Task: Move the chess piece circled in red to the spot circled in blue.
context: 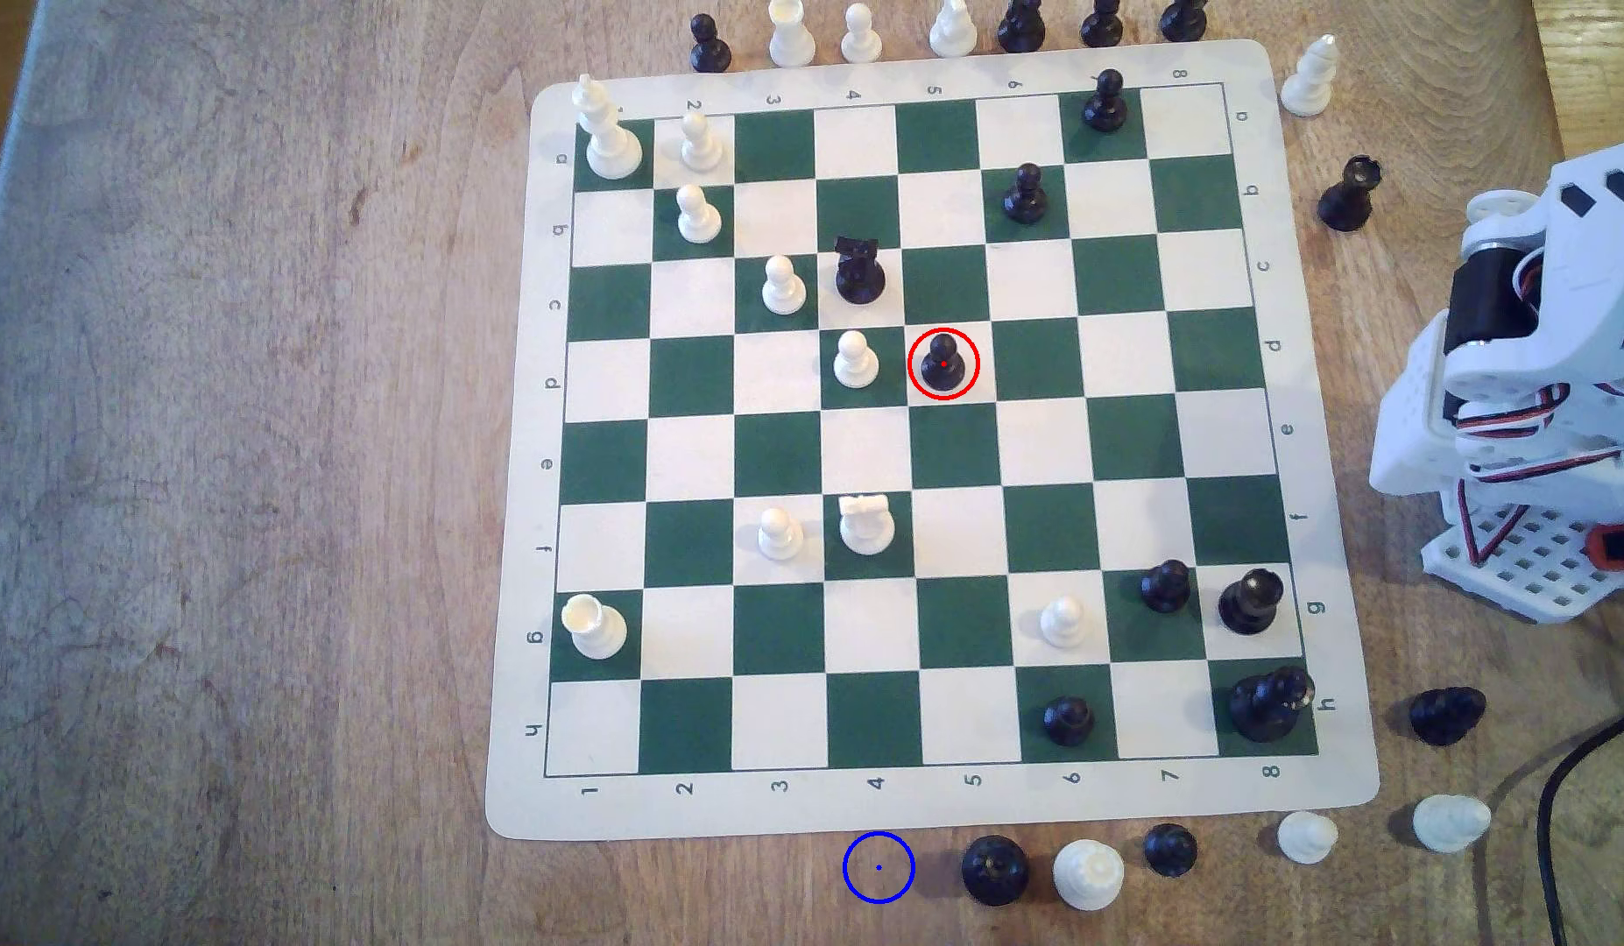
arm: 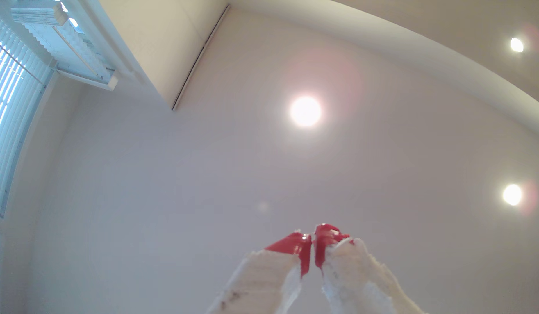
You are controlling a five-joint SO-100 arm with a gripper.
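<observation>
Where the green-and-white board (context: 927, 437) ends at the exterior view's lower edge, a strip of bare wooden table (context: 244, 500) remains, and the blue ring (context: 878, 867) lies on it just below the column marked 4, enclosing plain wood grain. Nearest neighbour on that strip: a black piece (context: 994, 870) a little to the exterior view's right, then a white piece (context: 1088, 874); the table to the ring's left is open. The board's lower middle rows hold few pieces; a white pawn (context: 779, 532) and a white knight (context: 866, 524) stand in row f, to the left of the column below the pawn.

Black pawn (context: 943, 362): small, glossy, ball head, narrow neck, flared round base. Upright on a white square at row d, column 5, inside the red ring. A white pawn (context: 855, 360) stands on the next square to its left; a taller black knight (context: 859, 270) stands one row up and one column left. The squares to its right and below are free.

Arm (context: 1536, 364): white, folded at the exterior view's right edge, off the board and well apart from the pawn.

Gripper (arm: 312, 238): points at the ceiling in the wrist view. Red fingertips (arm: 295, 244) nearly meet, only a thin slit between them; nothing is held.
</observation>
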